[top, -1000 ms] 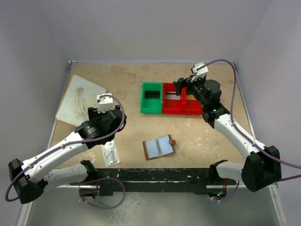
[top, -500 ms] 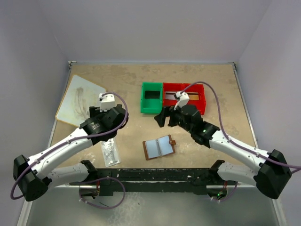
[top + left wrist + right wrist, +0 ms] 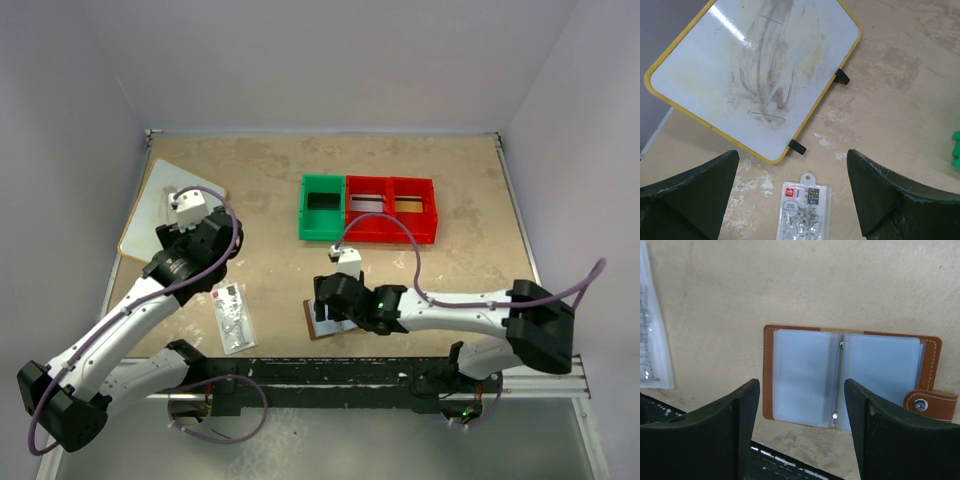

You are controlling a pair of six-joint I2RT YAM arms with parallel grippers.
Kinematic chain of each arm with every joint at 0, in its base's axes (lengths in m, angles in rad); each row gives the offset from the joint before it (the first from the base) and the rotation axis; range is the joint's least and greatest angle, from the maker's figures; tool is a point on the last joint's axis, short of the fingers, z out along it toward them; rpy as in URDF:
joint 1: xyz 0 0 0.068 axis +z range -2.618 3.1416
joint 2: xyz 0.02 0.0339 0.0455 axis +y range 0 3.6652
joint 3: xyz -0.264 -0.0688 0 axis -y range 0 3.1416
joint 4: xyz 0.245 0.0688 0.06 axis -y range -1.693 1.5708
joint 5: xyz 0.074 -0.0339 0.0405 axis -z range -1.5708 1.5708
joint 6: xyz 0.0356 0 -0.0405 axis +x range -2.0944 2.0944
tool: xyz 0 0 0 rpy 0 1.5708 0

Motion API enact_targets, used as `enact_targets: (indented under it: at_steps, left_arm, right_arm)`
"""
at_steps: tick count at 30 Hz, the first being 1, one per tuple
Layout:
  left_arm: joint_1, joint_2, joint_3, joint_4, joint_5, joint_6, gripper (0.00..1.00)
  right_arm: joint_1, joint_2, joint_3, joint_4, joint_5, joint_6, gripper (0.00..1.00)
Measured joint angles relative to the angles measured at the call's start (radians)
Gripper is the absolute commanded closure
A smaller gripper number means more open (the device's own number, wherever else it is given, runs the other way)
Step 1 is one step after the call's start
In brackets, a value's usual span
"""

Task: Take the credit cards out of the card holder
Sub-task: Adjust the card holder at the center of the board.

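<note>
A robotics lab: plain walls enclose a scuffed tabletop.

The left arm stretches from its base at 7 o'clock toward 10. The left gripper points at a shallow downward slant, jaws wide apart and holding nothing. The right arm lies low, its forearm running toward 9 o'clock. The right gripper faces down near 6, jaws apart and empty.

Even, soft light from above; shadows faint; a glare streak on the whiteboard; near fingers dark, slightly blurred.
</note>
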Motion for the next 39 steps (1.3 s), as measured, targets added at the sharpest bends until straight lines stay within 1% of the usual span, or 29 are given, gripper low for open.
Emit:
enact_targets:
  at_steps: [3,7,13,25,39]
  left_arm:
    - [0.000,-0.027,0.000,-0.001,-0.017,-0.010,0.13]
    - [0.000,-0.033,0.000,-0.003,-0.025,-0.011,0.13]
    - [0.000,-0.016,0.000,-0.008,-0.026,-0.011,0.13]
    - [0.000,-0.012,0.000,-0.014,-0.026,-0.010,0.13]
    - [0.000,-0.003,0.000,-0.018,-0.026,-0.010,0.14]
  right_arm:
    - [0.031,0.076,0.048,-0.050,0.017,0.032,0.30]
    - [0.050,0.126,0.079,-0.062,0.020,0.047,0.30]
    - [0.053,0.155,0.085,-0.068,0.020,0.060,0.32]
    - [0.053,0.246,0.159,-0.119,0.021,0.069,0.34]
    - [0.053,0.295,0.188,-0.158,0.027,0.076,0.35]
